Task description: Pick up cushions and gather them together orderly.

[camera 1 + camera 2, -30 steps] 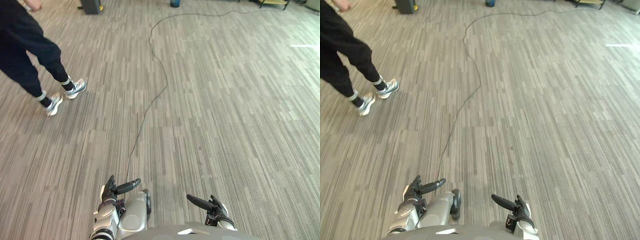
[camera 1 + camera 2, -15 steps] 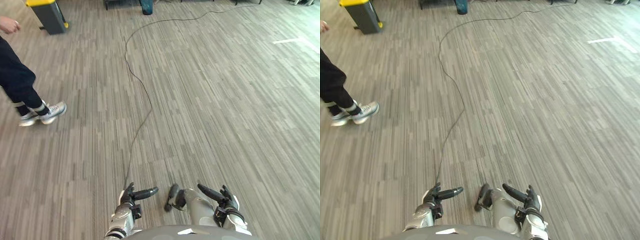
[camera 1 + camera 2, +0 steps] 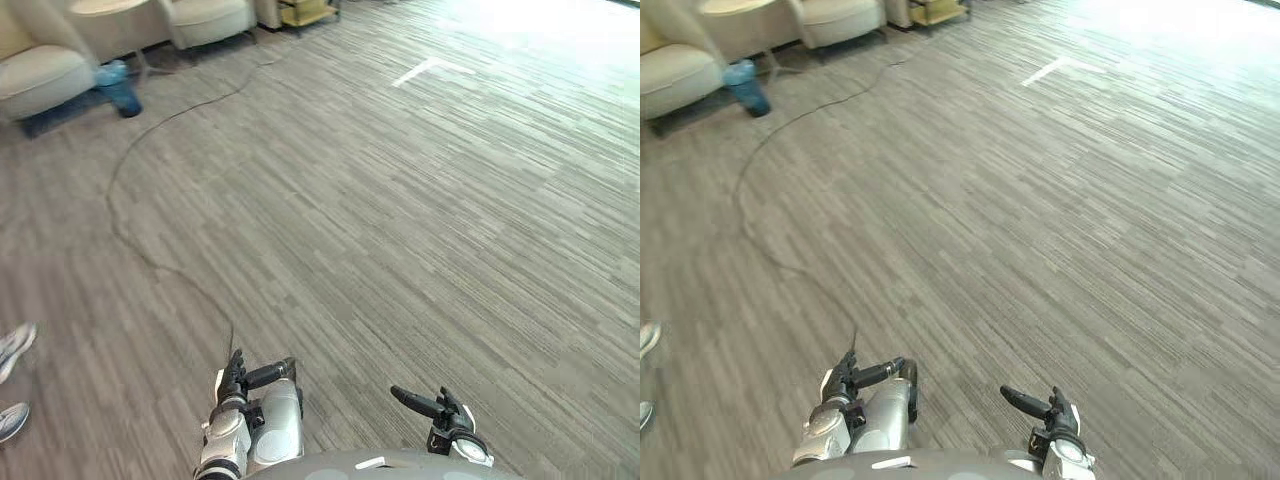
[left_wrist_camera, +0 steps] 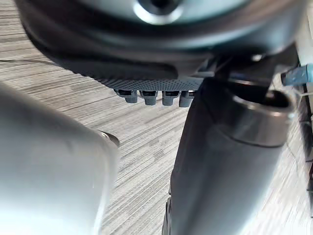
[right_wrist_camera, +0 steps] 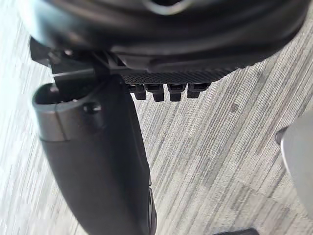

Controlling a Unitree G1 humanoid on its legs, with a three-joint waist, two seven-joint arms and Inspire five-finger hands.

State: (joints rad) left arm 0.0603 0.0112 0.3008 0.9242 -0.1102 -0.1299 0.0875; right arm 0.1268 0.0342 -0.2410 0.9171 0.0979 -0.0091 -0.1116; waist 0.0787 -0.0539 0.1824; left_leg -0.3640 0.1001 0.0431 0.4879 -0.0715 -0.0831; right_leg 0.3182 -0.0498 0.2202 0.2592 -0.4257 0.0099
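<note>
Left eye view: left hand point(image 3: 243, 380) and right hand point(image 3: 440, 410) hang low over the carpet point(image 3: 400, 200) — fingers point(image 5: 159, 91) straight, apart, holding nothing. Cream seats point(image 3: 40, 72) stand far off, upper left; whether loose cushions lie there I cannot tell. A person's shoes point(image 3: 12, 345) show at the left edge — wrist views show thumbs close over carpet.

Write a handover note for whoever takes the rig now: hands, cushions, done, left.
Left hand: open, empty, low in front.
Right hand: open, empty, low in front.
Cushions: none in either hand. Cream armchairs stand far ahead on the left, with a blue object on the carpet beside them.
Done: nothing yet, by these views.
Left: find the cushions, likely near the armchairs, and gather them.
Mind the person's shoes close on the left.
</note>
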